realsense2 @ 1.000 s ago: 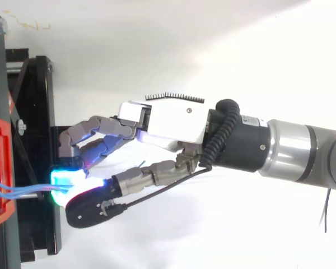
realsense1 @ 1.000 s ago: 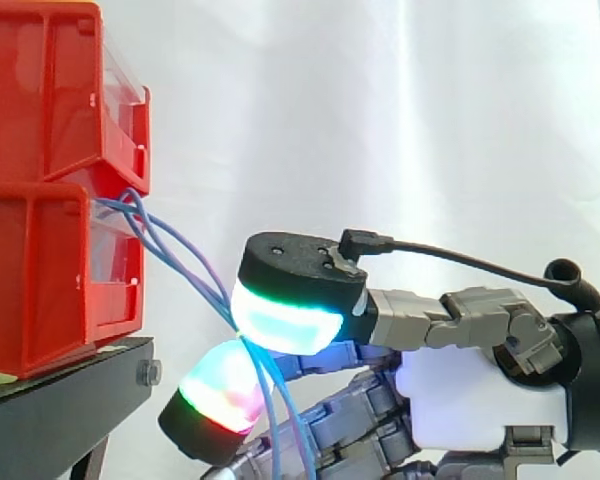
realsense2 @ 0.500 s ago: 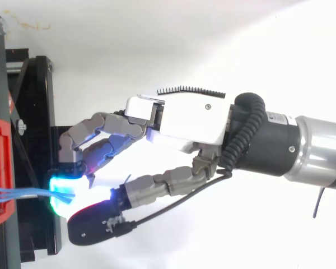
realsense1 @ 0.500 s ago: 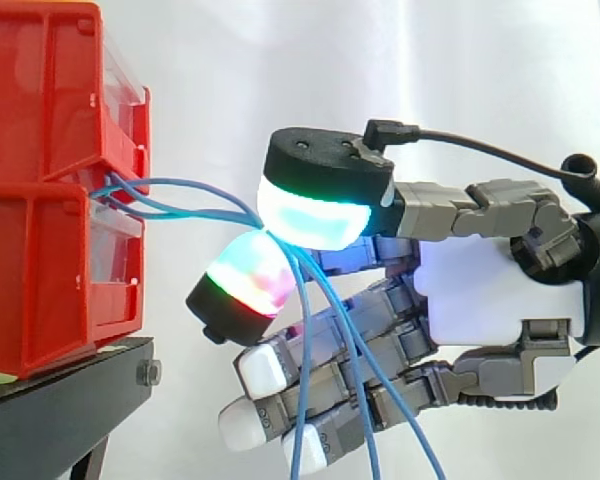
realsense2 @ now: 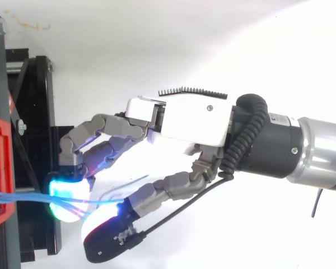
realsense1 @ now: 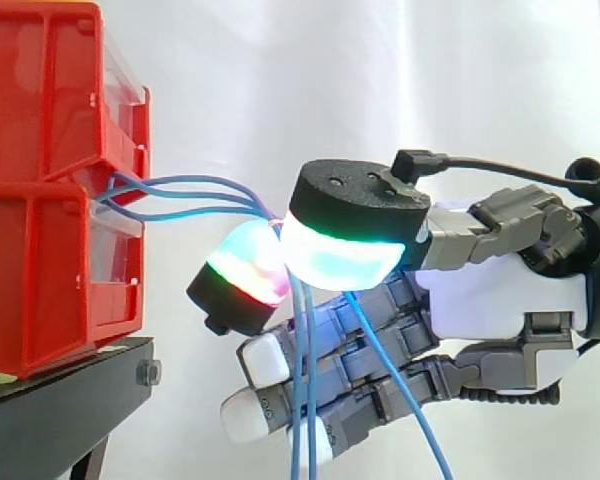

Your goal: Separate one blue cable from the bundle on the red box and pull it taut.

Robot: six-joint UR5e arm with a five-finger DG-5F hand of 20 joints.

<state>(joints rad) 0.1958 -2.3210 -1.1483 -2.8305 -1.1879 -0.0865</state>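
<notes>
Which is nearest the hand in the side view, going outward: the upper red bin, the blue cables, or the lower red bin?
1. Blue cables: pinched in the hand.
2. Lower red bin: to the left, level with the fingertips.
3. Upper red bin: to the left, higher up.

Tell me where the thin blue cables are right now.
In the side view, the thin blue cables leave the stacked red plastic bins at left, run rightward to the hand, are pinched between its glowing pads, then hang down.

Bright, even light; glare around the robot hand (realsense2: 185,115).
</notes>
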